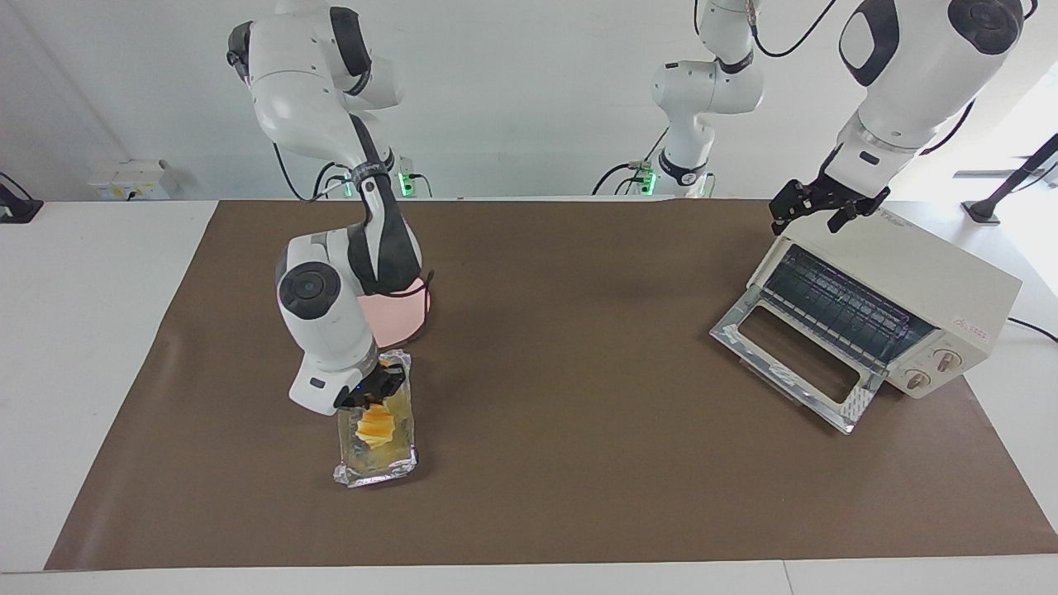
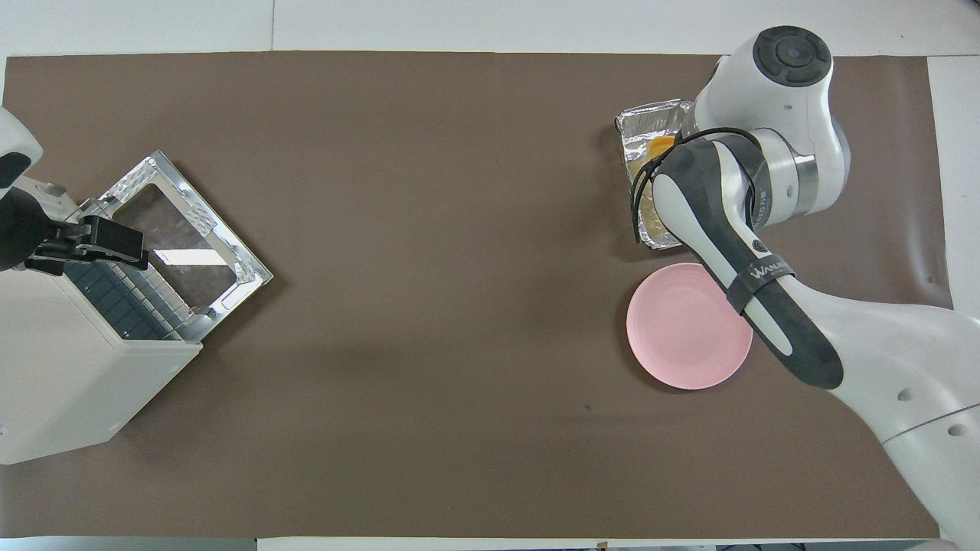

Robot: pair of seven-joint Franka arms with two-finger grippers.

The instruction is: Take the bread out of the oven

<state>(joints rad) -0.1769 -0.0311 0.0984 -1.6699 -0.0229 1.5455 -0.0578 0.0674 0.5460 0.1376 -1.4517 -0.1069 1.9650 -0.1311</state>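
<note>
The bread [image 1: 377, 429], a golden-yellow loaf, lies in a crinkled foil tray [image 1: 376, 468] on the brown mat, toward the right arm's end of the table. My right gripper [image 1: 372, 403] reaches down into the tray and is shut on the end of the bread closest to the robots. In the overhead view the arm hides that gripper, and only a bit of the bread [image 2: 660, 144] shows in the tray [image 2: 649, 121]. The cream-white oven [image 1: 917, 273] stands at the left arm's end, its glass door [image 1: 793, 364] dropped open. My left gripper [image 1: 826, 208] hangs open over the oven's top edge.
A round pink plate [image 2: 685, 329] lies beside the foil tray, nearer to the robots, partly under the right arm. The oven's open door [image 2: 184, 245] juts onto the mat. The oven's wire rack [image 1: 835, 302] holds nothing that I can see.
</note>
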